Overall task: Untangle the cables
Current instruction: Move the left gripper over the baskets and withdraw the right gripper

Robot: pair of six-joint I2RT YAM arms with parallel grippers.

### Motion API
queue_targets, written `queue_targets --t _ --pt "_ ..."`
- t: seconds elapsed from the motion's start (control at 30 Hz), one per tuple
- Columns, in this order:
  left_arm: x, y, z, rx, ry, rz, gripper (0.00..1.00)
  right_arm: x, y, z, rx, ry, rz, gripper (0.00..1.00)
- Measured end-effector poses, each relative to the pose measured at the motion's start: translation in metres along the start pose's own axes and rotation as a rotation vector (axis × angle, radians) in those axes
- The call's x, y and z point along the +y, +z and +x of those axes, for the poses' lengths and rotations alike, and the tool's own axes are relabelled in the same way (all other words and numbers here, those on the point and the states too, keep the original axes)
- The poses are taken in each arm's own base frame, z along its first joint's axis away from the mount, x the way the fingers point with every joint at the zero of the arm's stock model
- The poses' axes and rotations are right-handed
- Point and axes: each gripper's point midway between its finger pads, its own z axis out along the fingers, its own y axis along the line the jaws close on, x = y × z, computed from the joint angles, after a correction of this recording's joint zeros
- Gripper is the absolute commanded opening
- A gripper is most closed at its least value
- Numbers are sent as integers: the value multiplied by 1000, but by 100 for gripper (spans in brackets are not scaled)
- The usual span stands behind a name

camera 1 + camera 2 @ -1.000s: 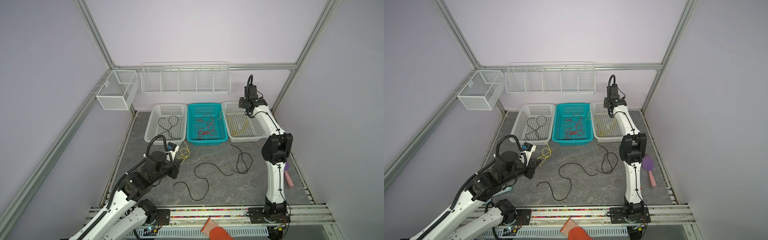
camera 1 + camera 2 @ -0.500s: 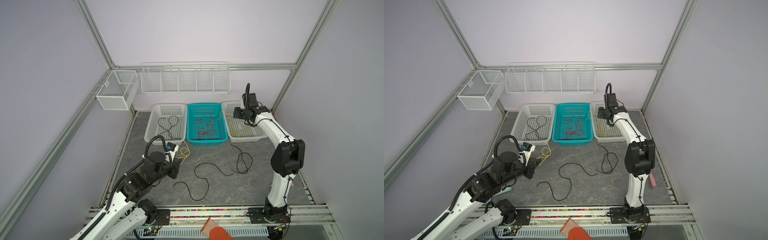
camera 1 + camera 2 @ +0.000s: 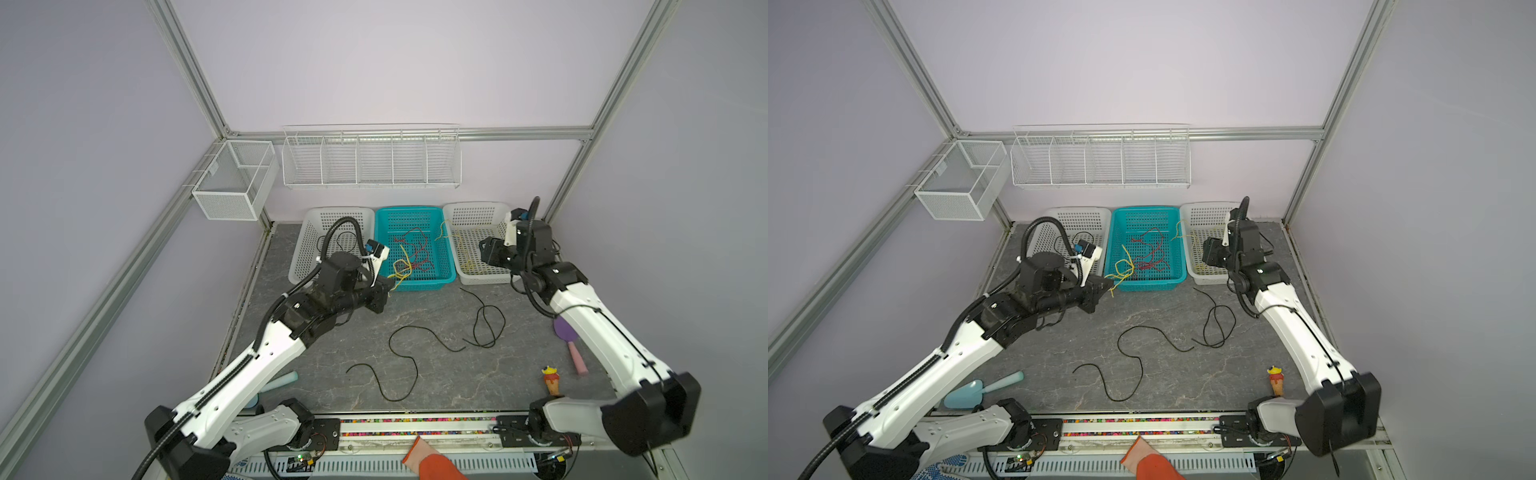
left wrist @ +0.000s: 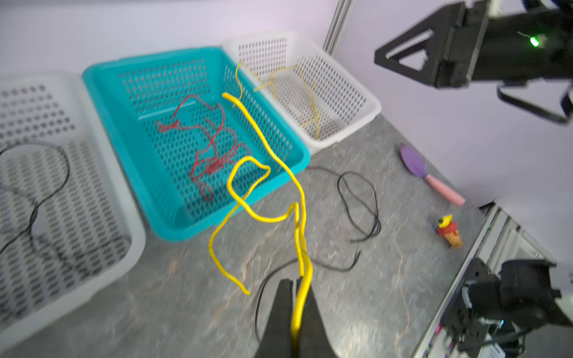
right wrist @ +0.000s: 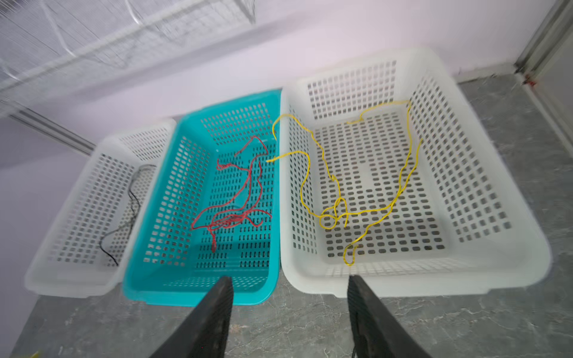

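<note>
Thin wavy yellow cable [image 4: 302, 198] hangs pinched in left gripper [image 4: 296, 283] before the teal perforated plastic basket [image 4: 148, 58]; right gripper [image 5: 290, 279] gapes empty.

1. Left arm [image 3: 266, 349] stretches forward from its base at the front, with the wrist about level and aimed toward the back-right corner.
2. Left gripper [image 4: 296, 280] has its jaws pinched tight on a yellow cable [image 4: 305, 269], up off the tabletop.
3. Right arm [image 3: 598, 328] is bent sharply at the elbow near the front, and the forearm reaches toward the back.
4. Right gripper [image 5: 290, 279] has its jaws spread wide and empty, tilted downward a bit.
</note>
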Motion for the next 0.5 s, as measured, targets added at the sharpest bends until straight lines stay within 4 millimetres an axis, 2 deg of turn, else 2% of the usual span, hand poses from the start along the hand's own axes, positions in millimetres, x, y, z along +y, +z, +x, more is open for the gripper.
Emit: queue_targets --t 0.1,0.17,0.23,0.37,0.5 --pt "-9 35 -37 -17 21 51 0 -1 -48 -19 -122 21 -15 63" --pt "-15 62 -60 -26 30 91 0 -4 -72 -22 -174 33 -19 63" --pt "-20 91 -77 -33 36 131 0 -8 -87 -20 -199 40 -17 63" --pt "-27 153 -97 -28 34 216 0 -17 -114 -11 -221 47 0 64" --pt "-31 213 -100 -18 -3 301 0 -20 -140 -11 -258 51 -7 64"
